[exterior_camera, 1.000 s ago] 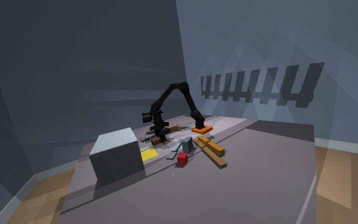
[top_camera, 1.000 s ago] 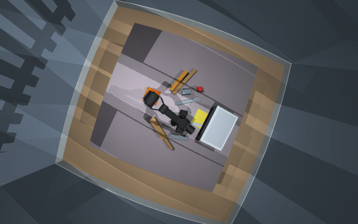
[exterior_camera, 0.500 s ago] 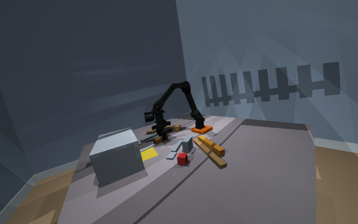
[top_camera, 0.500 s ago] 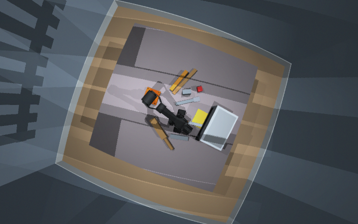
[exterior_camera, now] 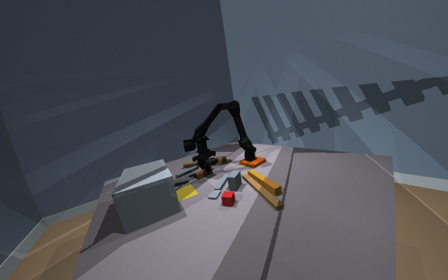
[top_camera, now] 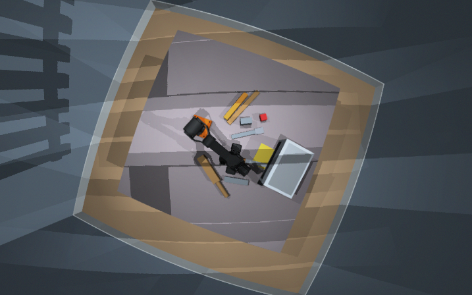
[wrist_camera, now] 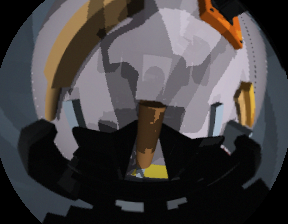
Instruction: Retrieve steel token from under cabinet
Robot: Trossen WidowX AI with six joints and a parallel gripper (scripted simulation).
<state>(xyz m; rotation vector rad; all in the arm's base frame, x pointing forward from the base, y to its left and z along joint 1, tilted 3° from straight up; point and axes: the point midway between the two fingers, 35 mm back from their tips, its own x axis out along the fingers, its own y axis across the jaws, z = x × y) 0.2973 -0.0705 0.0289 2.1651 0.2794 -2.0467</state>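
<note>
My gripper [exterior_camera: 207, 170] [wrist_camera: 148, 123] is shut on the brown wooden handle [exterior_camera: 200, 174] [wrist_camera: 151, 125] of a tool, low over the table in front of the cabinet [top_camera: 288, 170] [exterior_camera: 150, 208]. The tool's thin grey shaft [exterior_camera: 189, 182] reaches from the handle toward the cabinet's dark front, across part of the yellow marked area [top_camera: 262, 151] [exterior_camera: 187, 192] [wrist_camera: 157, 171]. The shaft's far end is hard to make out. The steel token cannot be made out in any view. In the top view the arm hides the fingertips.
A grey bar [top_camera: 236, 180] and a wooden paddle [top_camera: 209, 168] lie on one side. On the other are a flat grey piece with a wider end [top_camera: 243, 134], a grey block [top_camera: 245, 121] [exterior_camera: 233, 180], a red cube [top_camera: 262, 117] [exterior_camera: 228, 198] and two wooden bars.
</note>
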